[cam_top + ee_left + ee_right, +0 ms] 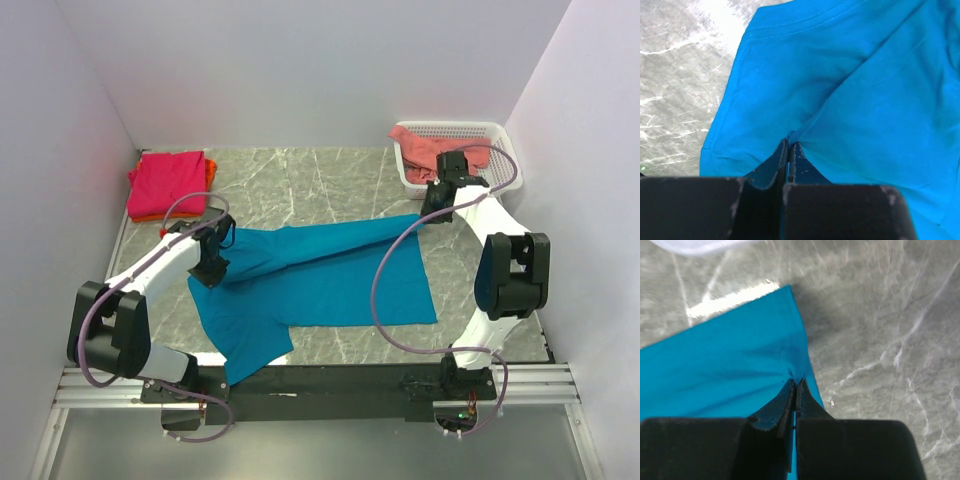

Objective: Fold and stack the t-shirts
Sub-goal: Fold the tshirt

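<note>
The teal-blue t-shirt (pixel 320 280) lies spread on the marble table, its far edge lifted and stretched between both grippers. My left gripper (pixel 215 262) is shut on the shirt's left part; in the left wrist view the fingertips (pixel 790 146) pinch teal cloth (pixel 865 100). My right gripper (pixel 432 212) is shut on the shirt's far right corner; in the right wrist view the fingertips (pixel 795 383) pinch the cloth edge (pixel 730 365). The magenta-pink t-shirt (pixel 168 183) lies folded on the orange t-shirt (pixel 208 170) at the far left. The salmon-pink t-shirt (pixel 428 147) hangs in the basket.
A white mesh basket (pixel 495 130) stands at the far right corner, just behind my right gripper. White walls close the table on the left, back and right. Bare marble (pixel 310 185) lies between the folded pile and the basket.
</note>
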Robot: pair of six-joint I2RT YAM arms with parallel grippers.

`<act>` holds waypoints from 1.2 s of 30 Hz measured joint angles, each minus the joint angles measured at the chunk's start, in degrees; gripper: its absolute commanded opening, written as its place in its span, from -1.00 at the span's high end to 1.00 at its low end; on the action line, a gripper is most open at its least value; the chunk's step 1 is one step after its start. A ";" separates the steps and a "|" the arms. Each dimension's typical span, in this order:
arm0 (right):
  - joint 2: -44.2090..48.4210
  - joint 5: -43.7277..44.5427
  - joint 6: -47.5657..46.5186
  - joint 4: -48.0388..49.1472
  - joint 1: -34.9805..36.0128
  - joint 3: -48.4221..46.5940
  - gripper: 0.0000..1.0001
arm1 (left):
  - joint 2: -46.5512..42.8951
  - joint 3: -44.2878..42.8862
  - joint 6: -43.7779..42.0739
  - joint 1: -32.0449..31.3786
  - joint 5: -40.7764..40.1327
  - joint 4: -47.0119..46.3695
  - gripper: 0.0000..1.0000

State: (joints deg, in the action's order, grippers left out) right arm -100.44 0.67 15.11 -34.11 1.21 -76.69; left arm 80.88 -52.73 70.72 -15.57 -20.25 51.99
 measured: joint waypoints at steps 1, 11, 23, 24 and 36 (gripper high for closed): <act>0.00 0.09 0.02 -0.07 0.00 0.44 0.97 | 0.02 0.33 0.02 0.00 0.00 0.04 0.99; -0.09 -0.28 0.96 0.72 -0.09 5.92 -0.12 | -0.66 0.68 -1.44 0.00 -0.09 1.33 -0.66; 4.52 -10.01 1.77 7.74 1.20 9.29 -0.54 | 1.16 -10.93 -8.22 0.20 1.22 -2.58 -0.99; 3.82 -10.27 1.84 7.91 1.77 8.76 -0.54 | 3.74 -12.72 -9.22 0.48 2.12 -4.33 -0.99; -10.95 -10.23 4.44 9.29 5.88 -1.25 -0.54 | 28.85 -25.57 -15.58 6.01 7.80 -16.35 -0.99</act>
State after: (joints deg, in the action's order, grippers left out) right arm -111.39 -9.56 19.55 -24.82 7.09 -77.93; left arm 109.73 -78.30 55.13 -9.56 -12.45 35.64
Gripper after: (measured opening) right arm 0.770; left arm 0.994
